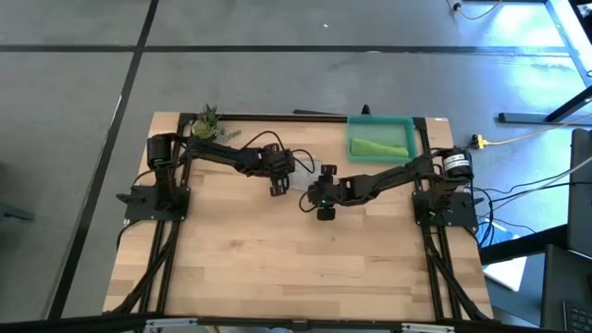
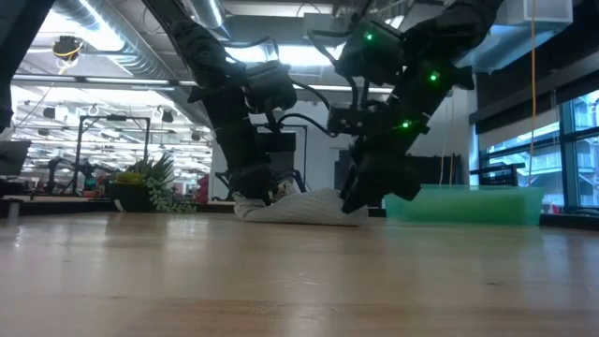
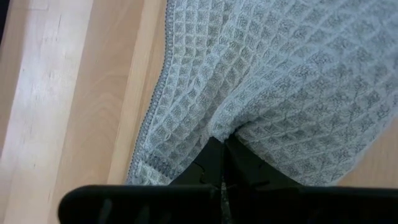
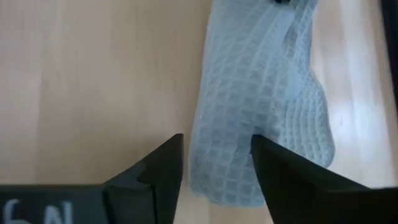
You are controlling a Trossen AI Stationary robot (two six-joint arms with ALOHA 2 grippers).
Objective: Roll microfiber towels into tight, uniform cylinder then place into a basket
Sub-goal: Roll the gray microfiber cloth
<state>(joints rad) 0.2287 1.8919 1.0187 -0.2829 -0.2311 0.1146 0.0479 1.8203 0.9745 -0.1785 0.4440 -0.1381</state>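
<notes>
The light grey waffle-weave towel [image 2: 301, 207] lies bunched in a low heap on the wooden table [image 1: 277, 268], between my two grippers. My left gripper [image 3: 224, 148] is shut on it at its left end. My right gripper [image 4: 216, 163] is open at the towel's other end [image 4: 236, 168]. One finger [image 4: 163, 163] stands beside the cloth and the other finger [image 4: 280, 168] in front of it. The lime green towel [image 1: 379, 146] lies rolled in the teal basket [image 1: 381, 120] at the table's far right. My left gripper pinches a bunched part of the grey towel [image 3: 235, 129] between its two shut fingers, a little in from the hemmed edge [image 3: 155, 106]. The fingers slant down from the table's left. The towel rests on the table around them. My right gripper: I cannot tell whether its fingers touch the towel.
A small potted plant [image 1: 207, 123] stands at the table's far left corner, behind my left arm. The basket [image 2: 468, 204] sits just beyond my right arm. Bare wood fills the near half of the table.
</notes>
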